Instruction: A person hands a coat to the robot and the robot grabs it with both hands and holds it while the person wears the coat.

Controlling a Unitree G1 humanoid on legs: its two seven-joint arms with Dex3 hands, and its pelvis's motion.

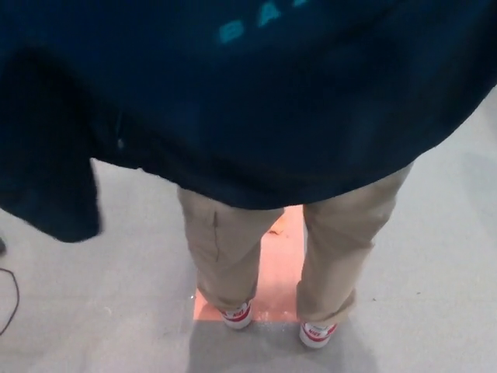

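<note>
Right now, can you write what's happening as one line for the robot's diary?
coat: dark navy, fills upper view | person's legs: tan trousers, standing on orange floor patch | robot hands: not in view

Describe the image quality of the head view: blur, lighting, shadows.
Head view: the dark coat fills the top half, near the lens and soft, its teal lettering smeared; the hanging sleeve looks motion-blurred; trousers and shoes are only slightly sharper; lighting is flat, with a soft shadow on the floor beneath the shoes.
</note>
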